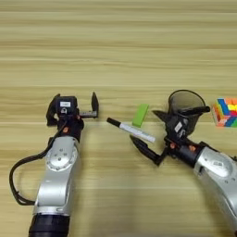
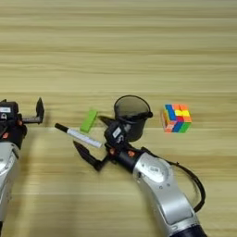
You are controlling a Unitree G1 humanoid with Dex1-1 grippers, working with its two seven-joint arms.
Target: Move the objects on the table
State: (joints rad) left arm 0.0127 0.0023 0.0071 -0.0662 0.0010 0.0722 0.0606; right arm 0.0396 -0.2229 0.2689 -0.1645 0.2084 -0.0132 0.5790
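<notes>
The white black-capped marker [image 1: 132,130] lies slanted on the table [image 1: 115,55], cap toward the left. A flat lime-green block [image 1: 140,115] rests just behind it. My right gripper [image 1: 151,132] is open, one finger by the black mesh cup [image 1: 186,107] and the other nearer the front, with the marker's white end between them. Whether the fingers touch the marker I cannot tell. The cup stands upright just behind that gripper. The multicoloured puzzle cube [image 2: 176,118] sits to the right of the cup. My left gripper [image 1: 73,109] stands open and holds nothing, left of the marker's cap.
A black cable [image 1: 16,180] loops beside my left forearm at the front left. Another cable [image 2: 196,185] curves along my right forearm. Bare wood stretches across the far half of the table.
</notes>
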